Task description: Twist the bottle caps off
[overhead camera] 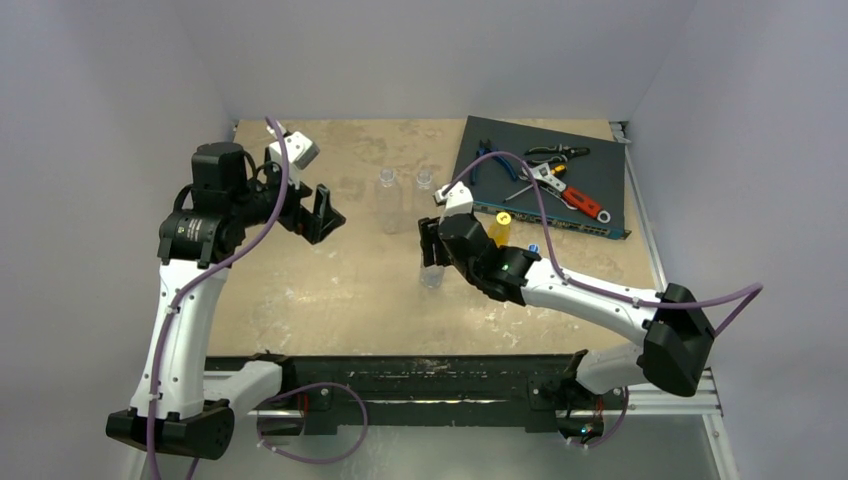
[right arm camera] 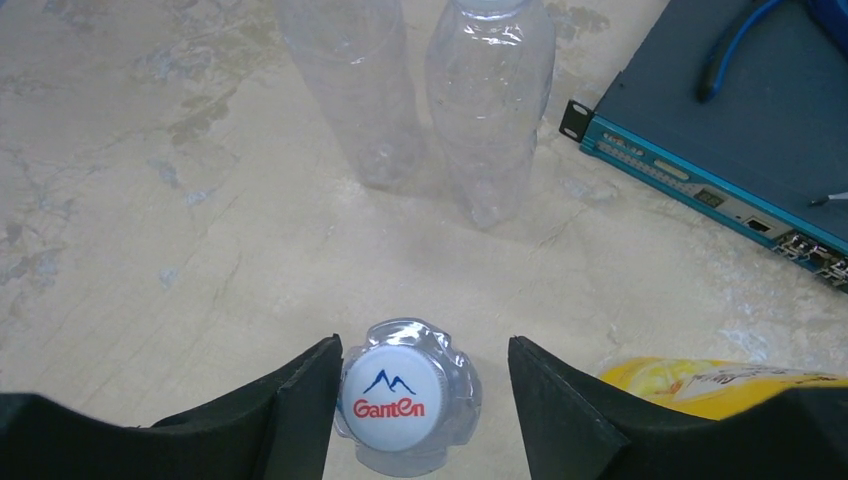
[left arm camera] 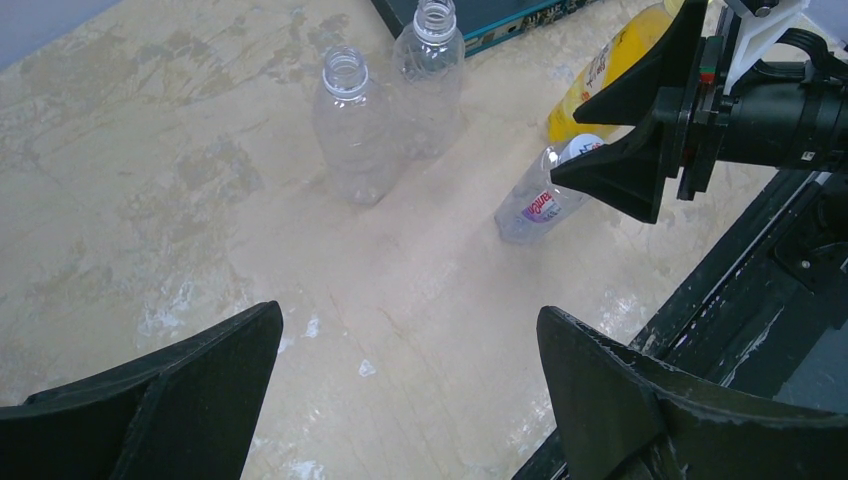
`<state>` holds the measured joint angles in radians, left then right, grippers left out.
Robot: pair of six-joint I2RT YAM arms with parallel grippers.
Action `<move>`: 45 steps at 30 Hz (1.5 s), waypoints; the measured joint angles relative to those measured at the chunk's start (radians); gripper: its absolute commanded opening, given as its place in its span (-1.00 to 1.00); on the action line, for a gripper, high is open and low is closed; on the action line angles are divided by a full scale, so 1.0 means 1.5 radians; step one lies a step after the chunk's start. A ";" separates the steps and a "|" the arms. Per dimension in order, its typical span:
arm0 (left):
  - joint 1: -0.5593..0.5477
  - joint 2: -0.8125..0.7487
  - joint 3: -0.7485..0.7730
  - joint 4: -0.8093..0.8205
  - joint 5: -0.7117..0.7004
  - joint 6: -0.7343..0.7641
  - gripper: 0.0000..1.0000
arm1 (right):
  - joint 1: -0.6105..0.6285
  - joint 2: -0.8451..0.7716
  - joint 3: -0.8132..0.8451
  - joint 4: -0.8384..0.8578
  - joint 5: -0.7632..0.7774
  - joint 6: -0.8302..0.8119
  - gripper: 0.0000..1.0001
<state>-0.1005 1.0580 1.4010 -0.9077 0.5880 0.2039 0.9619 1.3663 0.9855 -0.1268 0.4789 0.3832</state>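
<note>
Squarely between the spread fingers of the right gripper [right arm camera: 422, 345] sits a white round plastic screw cap [right arm camera: 388, 392] printed "Ganten". It is screwed onto a small clear plastic bottle [left arm camera: 535, 205] standing on the beige mottled tabletop [right arm camera: 150, 250]. In the right wrist view, one finger lies right against the bottle's shoulder and the other is a clear gap away; neither pad presses the cap. Beyond, a nearer open-necked clear bottle [left arm camera: 350, 135] and a farther open-necked clear bottle [left arm camera: 430, 70] stand upright, just beside each other. A bottle of orange-yellow liquid [overhead camera: 499, 232] with a yellow cap [overhead camera: 503, 217] stands beside the right gripper, near a dark blue flat network switch [right arm camera: 720, 130]. The left gripper [left arm camera: 405, 330] hangs well apart over the tabletop, fingers wide, holding nothing.
</note>
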 measured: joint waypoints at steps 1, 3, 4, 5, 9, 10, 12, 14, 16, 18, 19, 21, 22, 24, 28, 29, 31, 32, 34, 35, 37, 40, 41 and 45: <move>0.000 0.001 0.000 0.000 0.000 0.000 1.00 | 0.000 0.000 -0.003 0.002 0.000 0.000 0.22; 0.000 0.001 0.000 0.000 0.000 0.000 1.00 | 0.000 0.000 -0.010 0.007 0.001 0.002 0.10; 0.000 0.002 0.000 0.000 0.000 0.000 1.00 | 0.000 0.000 -0.014 0.010 0.001 0.002 0.01; 0.000 0.002 0.000 0.000 0.000 0.000 1.00 | 0.000 0.000 -0.018 0.013 0.001 0.002 -0.10; 0.000 0.001 0.000 0.000 0.000 0.000 1.00 | 0.000 -0.003 -0.022 0.032 0.005 0.004 -0.58; 0.000 0.001 0.000 0.001 0.002 0.000 1.00 | 0.000 -0.005 -0.022 0.031 0.006 0.005 -0.65; 0.000 -0.002 -0.005 0.004 0.008 -0.001 1.00 | 0.000 -0.005 -0.022 0.030 0.006 0.007 -0.73; 0.000 -0.015 -0.025 0.009 0.023 0.003 1.00 | 0.000 -0.005 -0.022 0.028 0.005 0.008 -0.80; 0.000 -0.036 -0.051 0.003 0.040 0.017 1.00 | 0.002 -0.008 -0.021 0.023 -0.001 0.007 -0.86; 0.000 -0.058 -0.069 -0.004 0.062 0.038 1.00 | 0.005 -0.015 -0.012 0.011 -0.012 0.006 -0.87; 0.000 -0.071 -0.075 -0.007 0.076 0.052 1.00 | 0.006 -0.019 -0.001 0.006 -0.023 0.006 -0.87; 0.000 -0.100 -0.088 -0.013 0.109 0.083 1.00 | 0.015 -0.031 0.018 -0.001 -0.035 0.007 -0.86; 0.000 -0.114 -0.093 -0.017 0.123 0.097 1.00 | 0.021 -0.035 0.031 -0.003 -0.038 0.009 -0.85; 0.000 -0.147 -0.105 -0.029 0.155 0.131 1.00 | 0.044 -0.045 0.068 -0.006 -0.045 0.014 -0.82; 0.000 -0.191 -0.124 -0.052 0.200 0.178 1.00 | 0.092 -0.048 0.158 -0.003 -0.068 0.022 -0.81; 0.000 -0.198 -0.128 -0.052 0.209 0.181 1.00 | 0.104 -0.047 0.182 -0.003 -0.072 0.025 -0.82; 0.000 -0.212 -0.140 -0.044 0.222 0.180 1.00 | 0.120 -0.047 0.218 0.004 -0.085 0.031 -0.81; 0.000 -0.221 -0.148 -0.034 0.227 0.178 1.00 | 0.126 -0.047 0.232 0.009 -0.089 0.034 -0.81; 0.000 -0.236 -0.161 -0.017 0.231 0.171 1.00 | 0.133 -0.047 0.249 0.021 -0.090 0.038 -0.81; 0.000 -0.243 -0.166 -0.008 0.231 0.168 1.00 | 0.137 -0.046 0.257 0.025 -0.091 0.040 -0.81; 0.000 -0.252 -0.169 0.006 0.231 0.167 1.00 | 0.144 -0.037 0.274 0.028 -0.092 0.042 -0.81; 0.000 -0.252 -0.169 0.019 0.231 0.168 1.00 | 0.156 -0.020 0.291 0.030 -0.092 0.041 -0.81; 0.000 -0.250 -0.169 0.020 0.231 0.168 1.00 | 0.162 -0.015 0.294 0.030 -0.092 0.041 -0.81; 0.000 -0.242 -0.169 0.021 0.223 0.177 1.00 | 0.179 0.002 0.307 0.030 -0.094 0.041 -0.81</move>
<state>-0.1005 0.6945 1.1469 -0.8764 0.9222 0.4690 1.2304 1.3693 1.4460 -0.0826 0.3378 0.4454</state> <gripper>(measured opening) 0.996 0.373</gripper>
